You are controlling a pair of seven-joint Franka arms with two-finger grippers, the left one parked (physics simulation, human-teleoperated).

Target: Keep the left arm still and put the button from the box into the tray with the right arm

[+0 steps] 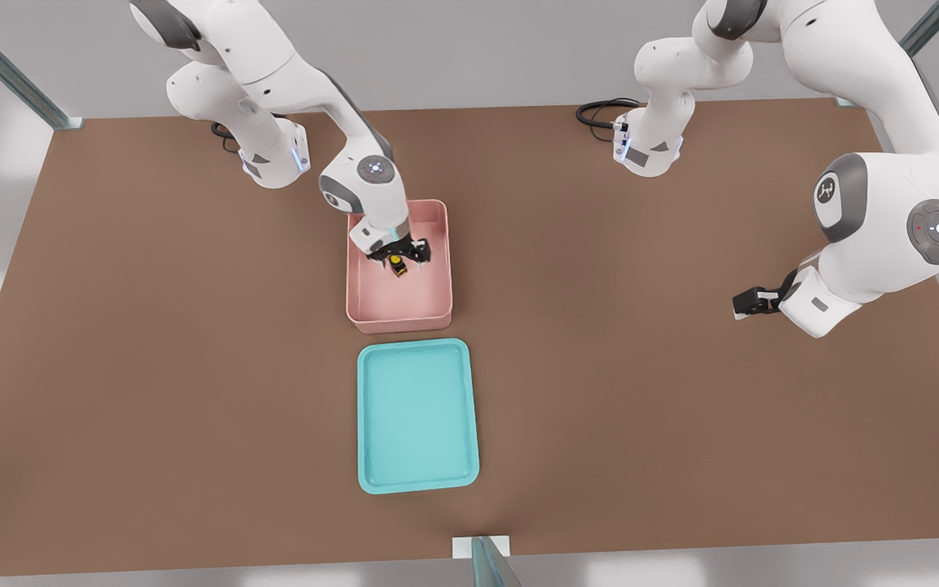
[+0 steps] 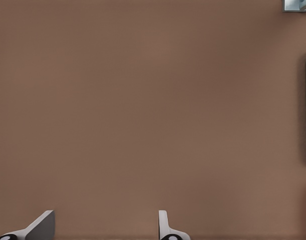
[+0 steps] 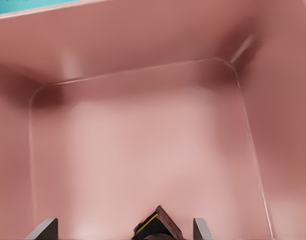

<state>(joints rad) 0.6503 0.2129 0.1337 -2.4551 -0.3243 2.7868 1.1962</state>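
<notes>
Jaws are seen apart on either side of the button (image 3: 154, 228), not yet closed on it, as the gripper (image 1: 398, 256) is lowered inside the box (image 1: 440, 244). No transfer is judged done: the button lies on the box floor, and the tray (image 1: 416, 483), just beside the box, holds nothing. Grasp, lift and placement are left. The right arm (image 1: 355, 175) is bent steeply downward over the box, wrist pointed at the floor.
</notes>
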